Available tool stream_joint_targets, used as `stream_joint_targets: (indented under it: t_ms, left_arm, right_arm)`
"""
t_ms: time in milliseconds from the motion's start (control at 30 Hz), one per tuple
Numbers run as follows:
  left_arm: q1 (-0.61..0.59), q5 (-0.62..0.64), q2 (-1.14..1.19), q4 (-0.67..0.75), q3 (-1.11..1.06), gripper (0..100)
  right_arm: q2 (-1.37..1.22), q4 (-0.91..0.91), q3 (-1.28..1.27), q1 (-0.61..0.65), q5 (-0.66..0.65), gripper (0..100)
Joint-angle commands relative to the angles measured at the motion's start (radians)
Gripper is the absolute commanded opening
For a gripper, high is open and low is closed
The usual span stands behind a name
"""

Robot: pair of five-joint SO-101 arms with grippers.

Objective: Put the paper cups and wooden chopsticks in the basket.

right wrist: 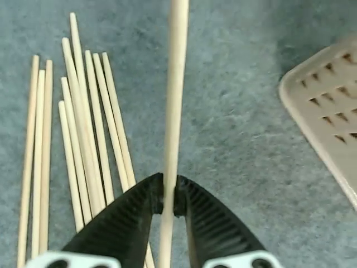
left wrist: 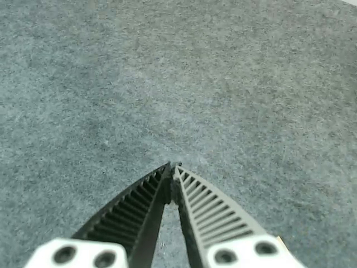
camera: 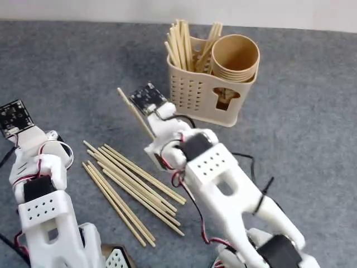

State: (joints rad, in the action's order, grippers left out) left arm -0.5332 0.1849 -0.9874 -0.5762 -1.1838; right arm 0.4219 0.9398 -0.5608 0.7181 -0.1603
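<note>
On the grey mat (camera: 312,139), the basket (camera: 195,92) already holds stacked paper cups (camera: 237,56) and a sheaf of chopsticks (camera: 181,39) — while a loose pile of chopsticks (camera: 134,190) lies between the two arms, apart from it. The right gripper (right wrist: 169,181) is clamped tight on a single chopstick (right wrist: 175,84) near the basket. The step in hand looks like the carry. Next, the stick needs tipping over the rim, then release. The left gripper (left wrist: 172,167) is closed on nothing, over bare mat.

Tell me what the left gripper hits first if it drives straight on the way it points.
Likely the grey carpet: the left gripper, fingers shut, points at a bare stretch of it; the way there looks free.
</note>
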Motion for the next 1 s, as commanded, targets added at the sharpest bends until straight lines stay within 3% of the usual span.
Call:
stream_joint_targets:
  t_ms: [0,400,967]
  left_arm:
    - [0.001,0.012,-0.019,0.015,0.012,3]
    - [0.001,0.014,-0.019,0.015,0.012,3]
    - [0.001,0.014,-0.019,0.014,0.012,3]
  right_arm:
    - [0.154,-0.065,-0.054,-0.013,-0.002,0.7]
    - [0.478,-0.209,-0.269,-0.018,-0.002,0.7]
    - [0.944,-0.213,-0.395,-0.019,-0.002,0.7]
